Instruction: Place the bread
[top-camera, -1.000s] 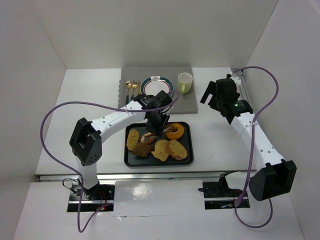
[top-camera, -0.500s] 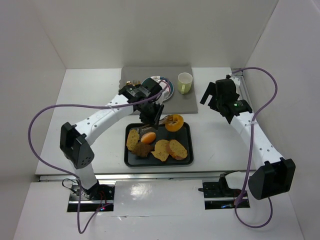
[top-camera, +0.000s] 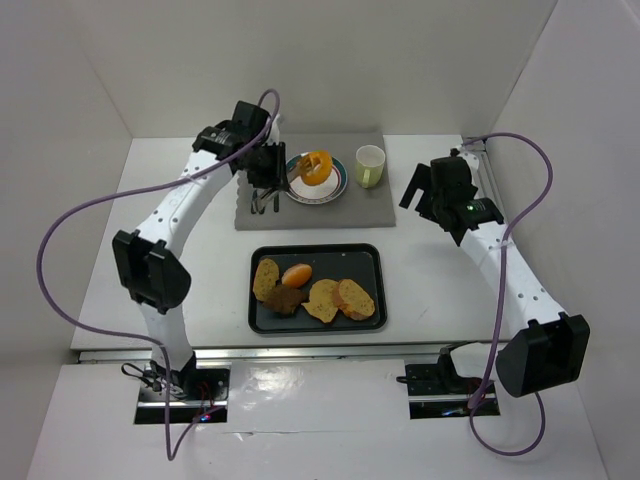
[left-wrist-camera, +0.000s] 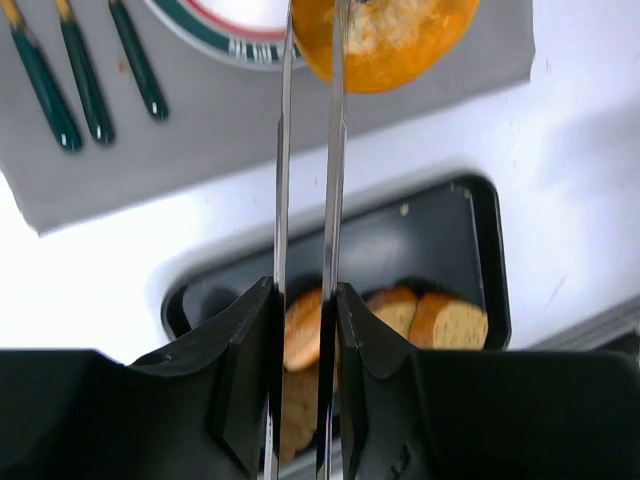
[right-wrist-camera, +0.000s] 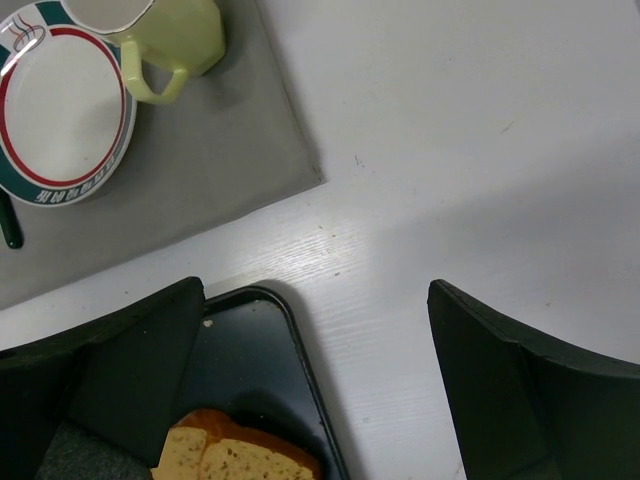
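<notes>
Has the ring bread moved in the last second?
Yes. The ring bread left the black tray and went toward the far side; it is now over the plate on the grey mat.

Robot lab booth: plain white walls (top-camera: 330, 60), white table (top-camera: 430, 270), bolted arms (top-camera: 185, 205).

Toast slices (top-camera: 340, 298) (on black tray (top-camera: 345, 260))

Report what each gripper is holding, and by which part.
The left gripper holds the metal tongs by their arms, with the tongs' tips pinching one side of the golden-orange ring. The right gripper holds nothing, and its jaws stand open.
</notes>
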